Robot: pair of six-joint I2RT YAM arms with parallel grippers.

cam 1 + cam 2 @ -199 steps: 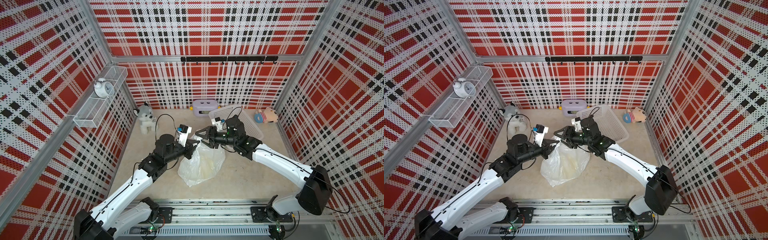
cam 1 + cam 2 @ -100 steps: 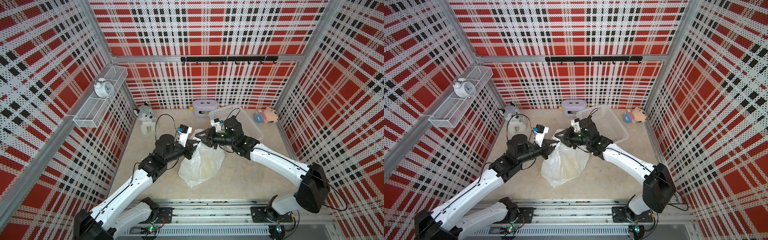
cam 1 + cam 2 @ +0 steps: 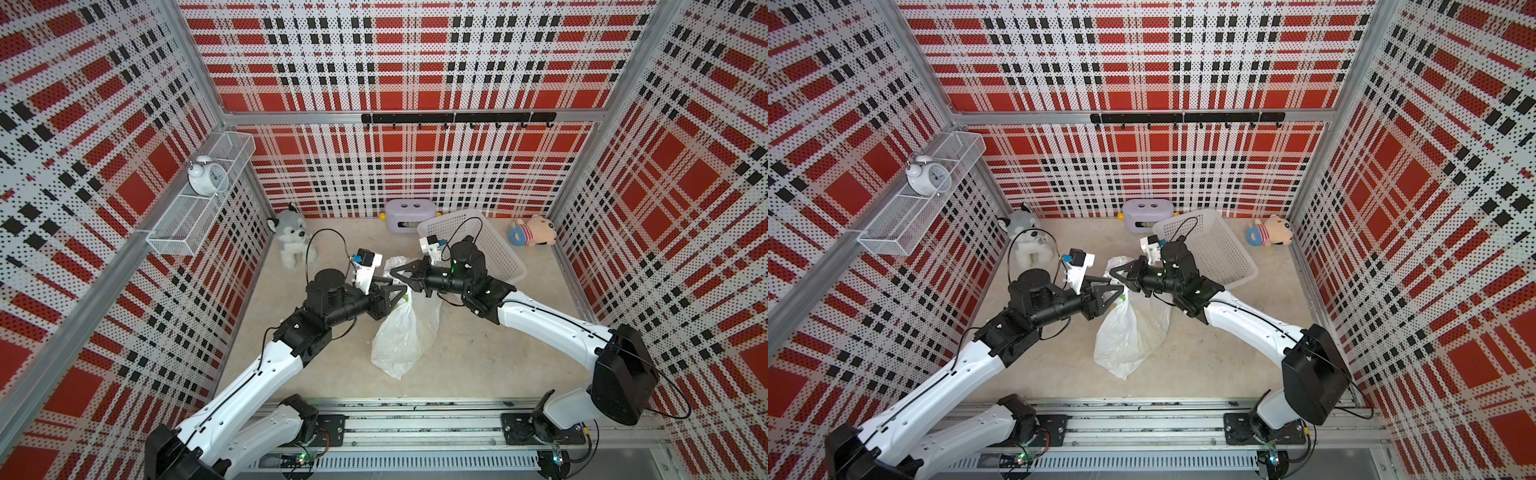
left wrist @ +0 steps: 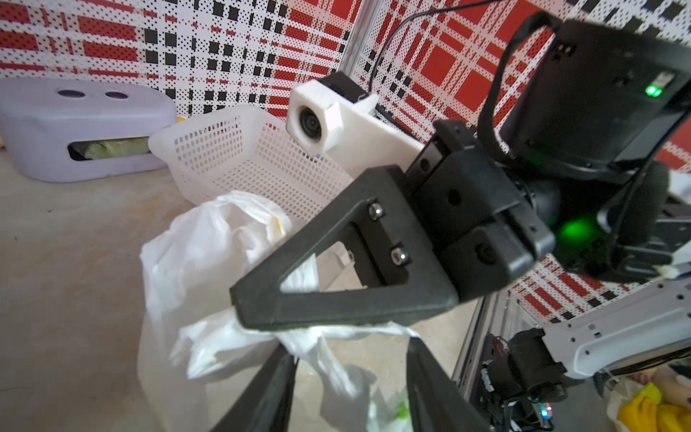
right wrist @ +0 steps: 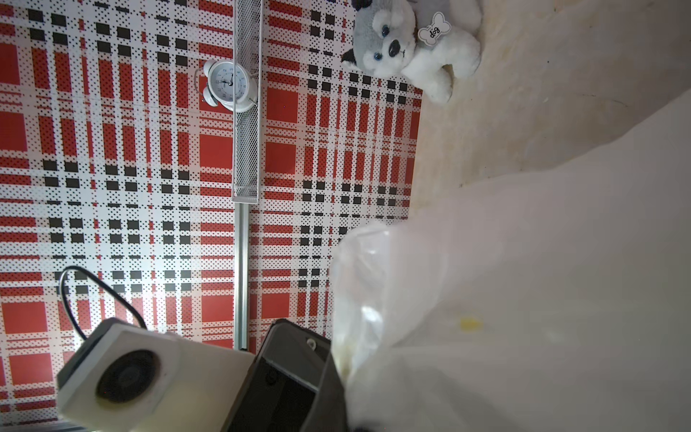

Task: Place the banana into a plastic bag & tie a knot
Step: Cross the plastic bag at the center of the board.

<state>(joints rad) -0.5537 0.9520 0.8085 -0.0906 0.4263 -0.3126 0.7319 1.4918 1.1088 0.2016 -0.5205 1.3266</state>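
The plastic bag (image 3: 399,332) (image 3: 1125,332) hangs crumpled in the middle of the floor, its top pulled up between both grippers. My right gripper (image 3: 392,272) (image 3: 1111,274) is shut on a white handle strip of the bag (image 4: 194,254). Just below it, my left gripper (image 3: 397,293) (image 4: 349,359) is open, and a twisted strip of bag runs between its fingers (image 4: 269,389), brushing one of them. The bag (image 5: 523,262) covers the lower right of the right wrist view and hides that gripper's fingers. The banana is hidden. I cannot tell whether a knot sits in the bunched handles.
A white lattice basket (image 3: 494,249) stands right behind the right arm, with a purple box (image 3: 409,214) at the back wall. A husky plush (image 3: 291,241) sits back left and a bear plush (image 3: 536,230) back right. A wire shelf (image 3: 174,232) with a clock juts from the left wall.
The right gripper has shut on the bag's handle. The left gripper has opened from its shut hold on the bag.
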